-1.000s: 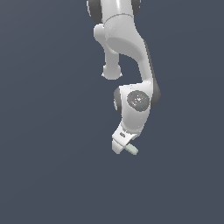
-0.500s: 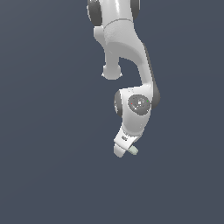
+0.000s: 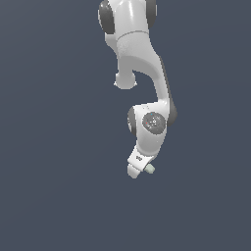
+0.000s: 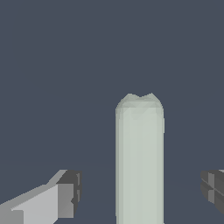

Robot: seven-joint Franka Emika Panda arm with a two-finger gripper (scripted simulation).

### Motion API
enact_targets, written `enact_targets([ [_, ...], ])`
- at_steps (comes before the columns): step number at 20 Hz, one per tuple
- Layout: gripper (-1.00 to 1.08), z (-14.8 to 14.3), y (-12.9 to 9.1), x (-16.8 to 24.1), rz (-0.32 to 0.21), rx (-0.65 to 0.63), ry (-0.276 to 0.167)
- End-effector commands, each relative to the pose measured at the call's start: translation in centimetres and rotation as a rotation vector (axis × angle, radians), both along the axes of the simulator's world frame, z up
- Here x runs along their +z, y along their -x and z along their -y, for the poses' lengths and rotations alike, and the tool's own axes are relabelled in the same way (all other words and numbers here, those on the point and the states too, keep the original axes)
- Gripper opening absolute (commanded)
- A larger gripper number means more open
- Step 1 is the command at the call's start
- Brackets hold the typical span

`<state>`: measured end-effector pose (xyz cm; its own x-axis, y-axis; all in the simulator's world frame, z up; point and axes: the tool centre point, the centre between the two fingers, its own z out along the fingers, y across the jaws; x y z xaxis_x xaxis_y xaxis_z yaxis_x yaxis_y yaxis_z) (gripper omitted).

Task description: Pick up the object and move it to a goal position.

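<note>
The object [image 4: 140, 157] is a pale grey-green bar with a rounded end. In the wrist view it lies between the two fingers of my gripper [image 4: 141, 192]. The fingers [image 4: 65, 197] stand apart from it, with a gap on each side, so the gripper is open around it. In the exterior view the white gripper [image 3: 138, 170] points down at the end of the arm. Only a small pale end of the object [image 3: 150, 168] shows beside it; the rest is hidden behind the hand.
The white arm [image 3: 142, 63] comes down from the top of the exterior view. A plain dark grey-blue surface [image 3: 59, 196] fills the rest of both views.
The arm's lower joint and the gripper have moved down a little towards the object. The object has not moved.
</note>
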<state>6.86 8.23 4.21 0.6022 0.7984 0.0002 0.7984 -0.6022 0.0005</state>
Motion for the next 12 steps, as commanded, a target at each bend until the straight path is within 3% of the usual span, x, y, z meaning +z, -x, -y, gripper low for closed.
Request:
enact_targets([
  [1,1.0,0.0,0.1,-1.3,-0.001,0.001,0.0],
  [8,1.0,0.0,-0.1,-2.4,-0.001,0.002,0.0],
  [9,-1.0,0.0,-0.1,-2.4,-0.001,0.002,0.0],
  [12,-1.0,0.0,-0.1,-2.4,-0.001,0.002,0.0],
])
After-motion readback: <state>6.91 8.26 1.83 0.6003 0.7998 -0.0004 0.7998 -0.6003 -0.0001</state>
